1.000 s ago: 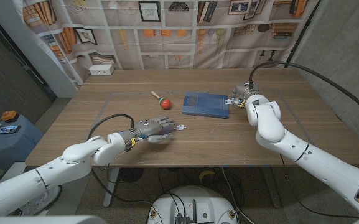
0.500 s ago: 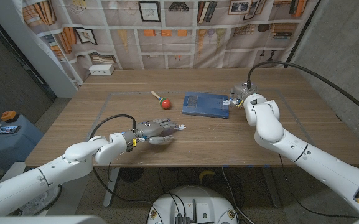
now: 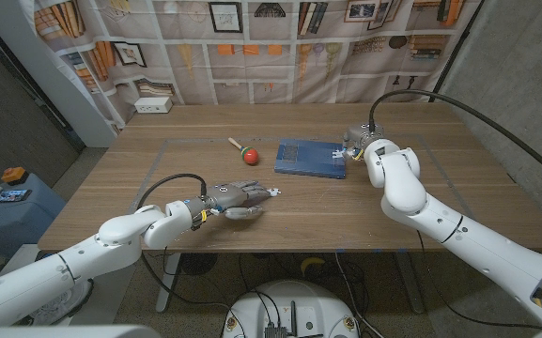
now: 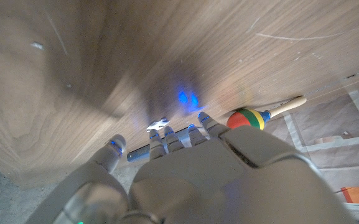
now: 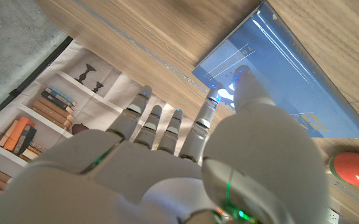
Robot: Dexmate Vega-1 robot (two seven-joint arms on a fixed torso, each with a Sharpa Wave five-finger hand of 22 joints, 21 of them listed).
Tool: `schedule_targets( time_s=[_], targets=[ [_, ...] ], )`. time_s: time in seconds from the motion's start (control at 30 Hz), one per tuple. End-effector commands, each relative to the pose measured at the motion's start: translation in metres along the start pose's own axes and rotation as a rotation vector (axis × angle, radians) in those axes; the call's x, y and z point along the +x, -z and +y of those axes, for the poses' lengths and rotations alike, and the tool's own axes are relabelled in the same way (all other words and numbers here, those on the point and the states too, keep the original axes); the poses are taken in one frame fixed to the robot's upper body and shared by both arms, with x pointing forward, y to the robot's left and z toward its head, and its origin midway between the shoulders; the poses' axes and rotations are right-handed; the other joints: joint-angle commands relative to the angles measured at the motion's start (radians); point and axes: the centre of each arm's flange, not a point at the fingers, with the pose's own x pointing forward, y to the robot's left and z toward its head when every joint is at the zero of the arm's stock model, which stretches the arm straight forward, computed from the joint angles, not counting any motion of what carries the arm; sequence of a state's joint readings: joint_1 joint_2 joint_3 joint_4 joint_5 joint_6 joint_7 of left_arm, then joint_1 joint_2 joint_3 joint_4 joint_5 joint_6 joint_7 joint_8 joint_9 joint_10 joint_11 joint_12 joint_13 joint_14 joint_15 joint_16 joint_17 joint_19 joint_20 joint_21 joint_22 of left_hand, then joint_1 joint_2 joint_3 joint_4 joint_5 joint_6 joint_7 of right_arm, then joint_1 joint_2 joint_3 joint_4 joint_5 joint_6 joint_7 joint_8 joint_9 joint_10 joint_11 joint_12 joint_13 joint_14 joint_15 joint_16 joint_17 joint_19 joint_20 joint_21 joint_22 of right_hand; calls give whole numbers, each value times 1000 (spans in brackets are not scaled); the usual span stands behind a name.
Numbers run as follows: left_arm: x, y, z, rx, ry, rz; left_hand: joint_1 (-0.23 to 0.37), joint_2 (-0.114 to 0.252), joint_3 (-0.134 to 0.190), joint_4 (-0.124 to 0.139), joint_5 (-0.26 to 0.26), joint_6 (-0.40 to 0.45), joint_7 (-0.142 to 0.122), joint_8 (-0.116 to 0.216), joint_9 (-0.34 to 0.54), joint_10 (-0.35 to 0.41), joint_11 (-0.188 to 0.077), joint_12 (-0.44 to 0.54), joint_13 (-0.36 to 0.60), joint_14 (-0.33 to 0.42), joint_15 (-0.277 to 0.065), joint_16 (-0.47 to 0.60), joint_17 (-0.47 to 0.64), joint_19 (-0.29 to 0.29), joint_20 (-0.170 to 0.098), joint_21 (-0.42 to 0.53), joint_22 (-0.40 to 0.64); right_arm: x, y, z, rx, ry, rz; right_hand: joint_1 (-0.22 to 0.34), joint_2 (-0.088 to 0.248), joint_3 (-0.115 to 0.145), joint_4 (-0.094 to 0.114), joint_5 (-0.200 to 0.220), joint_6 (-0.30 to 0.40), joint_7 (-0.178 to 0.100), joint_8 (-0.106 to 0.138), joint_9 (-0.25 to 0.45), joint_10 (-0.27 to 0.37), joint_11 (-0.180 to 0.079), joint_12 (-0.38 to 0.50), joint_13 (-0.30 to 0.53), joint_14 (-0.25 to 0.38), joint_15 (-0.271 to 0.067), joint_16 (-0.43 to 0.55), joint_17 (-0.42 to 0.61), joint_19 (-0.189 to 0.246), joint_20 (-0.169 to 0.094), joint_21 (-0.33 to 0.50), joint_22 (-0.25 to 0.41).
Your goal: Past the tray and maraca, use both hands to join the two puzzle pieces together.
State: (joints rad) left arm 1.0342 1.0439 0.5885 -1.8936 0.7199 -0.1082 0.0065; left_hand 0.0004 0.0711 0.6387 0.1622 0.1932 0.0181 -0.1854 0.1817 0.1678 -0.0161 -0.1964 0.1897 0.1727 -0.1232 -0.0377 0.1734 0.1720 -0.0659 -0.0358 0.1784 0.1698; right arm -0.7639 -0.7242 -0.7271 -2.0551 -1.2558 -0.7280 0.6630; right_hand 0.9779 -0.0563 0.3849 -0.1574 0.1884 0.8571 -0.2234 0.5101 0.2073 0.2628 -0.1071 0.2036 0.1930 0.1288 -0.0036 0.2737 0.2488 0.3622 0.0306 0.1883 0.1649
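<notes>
Right robot hand [image 3: 354, 143] edged closer over tray [image 3: 310, 158]; maraca [image 4: 249, 117] nearby.

We see 2 arms in smooth, glossy white shells built from rounded, bulbous segments. A thick black cable loops out of each forearm near the wrist. The left hand [image 3: 236, 198] has grey metallic fingers with dark joints behind a grey wrist section. The right hand [image 3: 357, 143] looks grey too. Close up, its casing is pale grey, with small green and blue lights glowing.
</notes>
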Motion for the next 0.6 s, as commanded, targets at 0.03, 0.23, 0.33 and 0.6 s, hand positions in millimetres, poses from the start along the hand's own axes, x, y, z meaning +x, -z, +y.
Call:
schedule_targets(
  time_s=[0.03,0.23,0.33,0.6],
  targets=[
    [2,-1,0,-4,15,-1,1,62,3,-4,6,5,1,6,2,14,-2,5,-1,5,-150,6,2,-9,-106,8,5,-5,-5,-8,2,-5,-17,5,10,-5,-1,0,8,0,-1,2,12,0,2,2,5,6,4,2,2,7,0,5],
    [2,-1,0,-2,17,-3,2,63,2,-5,7,12,11,8,2,26,2,7,-2,9,-149,7,1,-8,-103,10,5,-6,-9,-10,-1,-12,-25,5,11,-5,0,-1,9,0,-2,2,13,3,2,2,4,7,3,2,1,8,0,5],
    [2,-1,-1,-2,19,-2,2,63,3,-6,7,14,12,9,2,28,3,6,-2,11,-148,7,1,-6,-101,11,5,-6,-10,-11,-1,-16,-30,5,12,-5,0,-1,9,0,-2,2,13,2,2,2,4,8,3,2,1,8,0,5],
    [3,-4,-3,5,20,3,4,63,3,-8,7,17,16,9,2,32,7,5,-2,19,-146,9,0,0,-99,14,4,-6,-14,-12,5,-19,-41,6,14,-6,0,-1,10,0,-3,2,12,2,1,2,4,8,3,2,1,9,1,5]
  ],
)
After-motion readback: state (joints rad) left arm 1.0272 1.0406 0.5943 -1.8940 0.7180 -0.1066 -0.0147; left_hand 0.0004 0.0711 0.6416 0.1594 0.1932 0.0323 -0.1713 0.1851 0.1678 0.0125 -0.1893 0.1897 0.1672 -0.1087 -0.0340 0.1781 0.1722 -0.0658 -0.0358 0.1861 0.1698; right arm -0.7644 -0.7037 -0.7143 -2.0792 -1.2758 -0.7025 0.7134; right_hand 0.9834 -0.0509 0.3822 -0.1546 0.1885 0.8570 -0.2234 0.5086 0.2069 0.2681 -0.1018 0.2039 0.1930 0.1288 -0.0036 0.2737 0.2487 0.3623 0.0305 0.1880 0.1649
